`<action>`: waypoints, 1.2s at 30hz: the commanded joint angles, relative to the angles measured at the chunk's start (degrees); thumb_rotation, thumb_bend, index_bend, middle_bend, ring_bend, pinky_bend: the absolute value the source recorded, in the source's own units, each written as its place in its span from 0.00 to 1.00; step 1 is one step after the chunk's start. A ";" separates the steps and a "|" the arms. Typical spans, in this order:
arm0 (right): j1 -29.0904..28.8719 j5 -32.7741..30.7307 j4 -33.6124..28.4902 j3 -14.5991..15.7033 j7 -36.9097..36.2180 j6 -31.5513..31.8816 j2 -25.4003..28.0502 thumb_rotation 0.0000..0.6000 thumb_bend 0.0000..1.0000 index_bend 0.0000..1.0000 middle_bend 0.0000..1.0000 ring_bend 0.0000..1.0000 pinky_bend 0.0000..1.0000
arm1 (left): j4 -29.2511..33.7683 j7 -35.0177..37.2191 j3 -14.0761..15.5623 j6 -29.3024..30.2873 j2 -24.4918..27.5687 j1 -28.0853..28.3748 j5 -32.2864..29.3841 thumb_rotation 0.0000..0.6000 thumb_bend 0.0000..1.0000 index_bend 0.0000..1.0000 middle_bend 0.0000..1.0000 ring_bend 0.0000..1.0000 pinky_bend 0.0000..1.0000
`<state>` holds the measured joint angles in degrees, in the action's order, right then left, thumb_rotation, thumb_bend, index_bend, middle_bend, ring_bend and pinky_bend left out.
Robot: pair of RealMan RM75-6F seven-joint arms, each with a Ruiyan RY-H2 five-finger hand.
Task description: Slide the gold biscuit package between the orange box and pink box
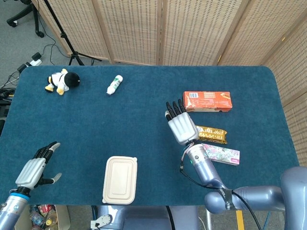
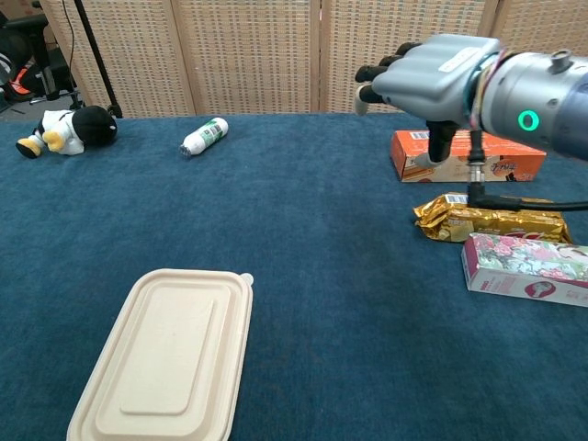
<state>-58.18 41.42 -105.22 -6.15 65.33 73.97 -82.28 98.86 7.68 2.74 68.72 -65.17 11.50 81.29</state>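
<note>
The gold biscuit package [image 1: 211, 134] [image 2: 487, 220] lies flat between the orange box [image 1: 207, 101] [image 2: 464, 157] behind it and the pink floral box [image 1: 220, 153] [image 2: 525, 266] in front, touching the pink one. My right hand [image 1: 181, 125] [image 2: 430, 78] hovers raised above the table left of these, fingers stretched out, holding nothing. My left hand [image 1: 34, 168] is low at the near left table edge, fingers apart and empty; the chest view does not show it.
A beige lidded food container [image 1: 120, 179] [image 2: 167, 356] sits near the front middle. A white bottle [image 1: 114, 85] [image 2: 203, 136] and a penguin plush [image 1: 61, 81] [image 2: 64, 130] lie at the far left. Folding screens stand behind the blue table [image 1: 120, 124].
</note>
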 commanded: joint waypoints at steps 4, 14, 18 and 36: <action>9.78 12.42 -5.70 6.36 -12.63 5.45 5.57 1.00 0.31 0.17 0.00 0.00 0.00 | -0.10 -2.20 0.14 0.73 -0.76 -0.38 0.30 1.00 0.29 0.00 0.00 0.00 0.00; 21.89 24.47 -5.76 13.52 -27.05 10.96 11.53 1.00 0.31 0.17 0.00 0.00 0.00 | -0.27 -5.92 0.23 2.20 -1.76 -0.99 0.72 1.00 0.29 0.00 0.00 0.00 0.00; 26.20 27.79 -5.67 15.52 -31.40 13.19 13.54 1.00 0.31 0.17 0.00 0.00 0.00 | -0.39 -7.03 0.17 2.68 -2.00 -1.17 0.76 1.00 0.29 0.00 0.00 0.00 0.00; 39.70 37.03 -1.72 16.89 -44.40 17.15 15.48 1.00 0.27 0.17 0.00 0.00 0.00 | 1.28 -10.41 -0.87 7.92 -0.93 -2.42 3.46 1.00 0.29 0.00 0.00 0.00 0.00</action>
<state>-19.15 77.93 -107.38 10.99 21.66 91.22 -66.72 100.07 -2.58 1.91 76.48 -66.16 9.11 84.58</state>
